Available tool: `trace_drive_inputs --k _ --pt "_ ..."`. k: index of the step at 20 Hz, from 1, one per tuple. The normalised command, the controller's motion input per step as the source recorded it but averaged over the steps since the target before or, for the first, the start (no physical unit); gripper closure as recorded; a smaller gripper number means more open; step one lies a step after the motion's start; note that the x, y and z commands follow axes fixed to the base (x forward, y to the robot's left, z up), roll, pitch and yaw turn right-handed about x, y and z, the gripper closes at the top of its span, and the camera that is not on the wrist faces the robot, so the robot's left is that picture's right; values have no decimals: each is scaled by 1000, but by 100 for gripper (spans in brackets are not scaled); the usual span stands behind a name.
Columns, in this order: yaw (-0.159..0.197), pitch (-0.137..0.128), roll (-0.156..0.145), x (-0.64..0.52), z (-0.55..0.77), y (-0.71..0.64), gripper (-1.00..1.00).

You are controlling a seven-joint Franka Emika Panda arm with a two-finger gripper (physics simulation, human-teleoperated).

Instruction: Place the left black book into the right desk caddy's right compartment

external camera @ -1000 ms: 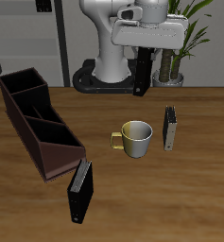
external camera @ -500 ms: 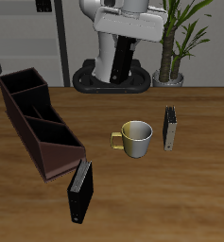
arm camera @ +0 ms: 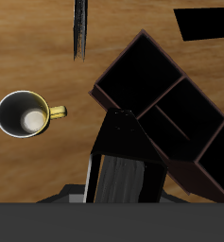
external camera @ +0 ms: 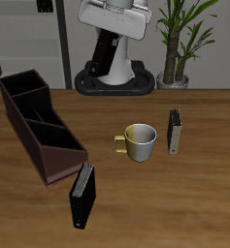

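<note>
The gripper (external camera: 105,44) is gripping the left black book (external camera: 104,58), carrying it high at the far side; it looks stiff, light and smooth, so squeezing its flat covers is working

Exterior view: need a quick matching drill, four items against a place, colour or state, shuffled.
1. mug
2. caddy
3. plain black book
4. white-marked book

a. held in the air by the gripper
b. on the table, right of the mug
c. maroon, with inner dividers
d. yellow handle

Pairs: 1-d, 2-c, 3-a, 4-b
</note>
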Motion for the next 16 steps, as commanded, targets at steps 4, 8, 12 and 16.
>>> trace_drive_inputs --k 4,8,12,16 --pt "-56 -19 -86 -314 67 -365 100" --pt "-35 -29 -77 -306 33 -329 100" --pt "-11 -2 -55 -149 -56 -220 100" --pt "-46 22 -114 -251 -135 -451 100"
